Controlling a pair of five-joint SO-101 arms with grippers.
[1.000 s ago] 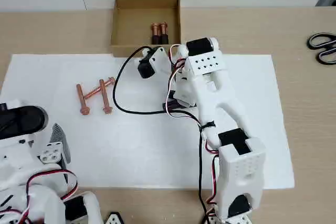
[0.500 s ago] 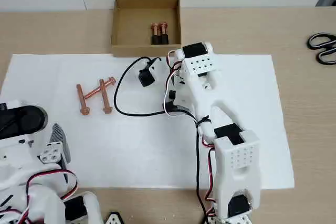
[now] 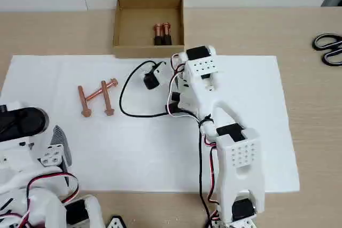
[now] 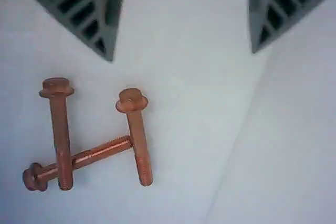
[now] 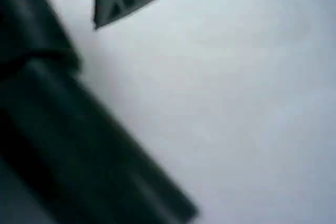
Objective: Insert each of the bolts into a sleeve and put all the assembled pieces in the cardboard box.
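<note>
Across the white sheet (image 3: 256, 78), my right gripper (image 3: 155, 76) has backed off the cardboard box (image 3: 122, 25), two pieces (image 3: 162, 33) delivered; its grip I cannot tell. Left gripper (image 4: 181, 53) hangs spread over three loose bolts (image 4: 89, 140).

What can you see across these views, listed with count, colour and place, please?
cardboard box: one, brown, open, far side of the table.
assembled pieces: two, copper bolts in dark sleeves, side by side inside the box, by its right wall.
loose bolts: three, copper, on the sheet's left part; two roughly parallel, the third slanted between them.
sheet: one, white, over the table's middle.
scissors: one pair, black, at the table's right edge.
table: one, light wood.
cable: one, black, looping over the sheet beside the right arm.
left gripper: one, grey, open, over the sheet, short of the loose bolts.
right arm: one, white, stretched toward the box.
</note>
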